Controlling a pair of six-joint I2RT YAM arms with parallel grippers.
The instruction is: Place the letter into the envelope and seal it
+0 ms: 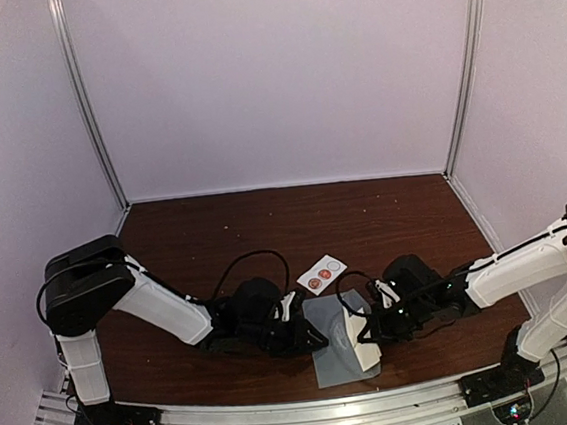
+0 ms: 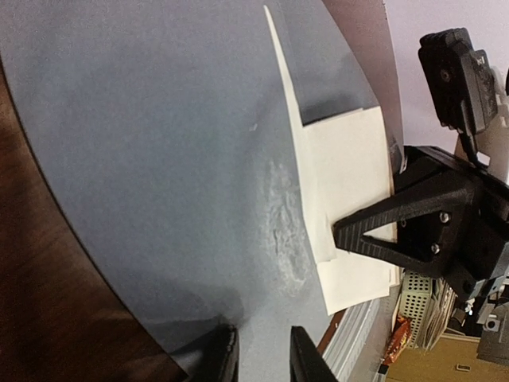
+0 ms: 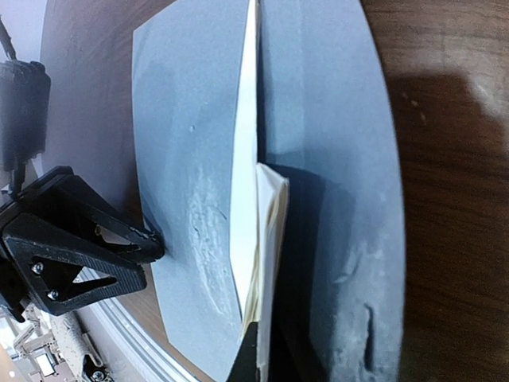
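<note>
Right hand (image 1: 368,328) is clamped on the cream folded paper letter (image 2: 350,199), which sticks partway out of the flat grey-blue paper envelope (image 1: 331,369), beside its raised flap. The envelope lies on the dark brown wooden table (image 1: 415,220). Left hand (image 1: 307,333) is at the envelope's opposite edge, fingers (image 2: 225,358) just a narrow gap apart, tips touching the paper. A small white card with red round stickers (image 1: 321,272) sits just beyond the envelope's far edge

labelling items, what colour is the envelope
The envelope is grey-blue, clearest in the left wrist view.
</note>
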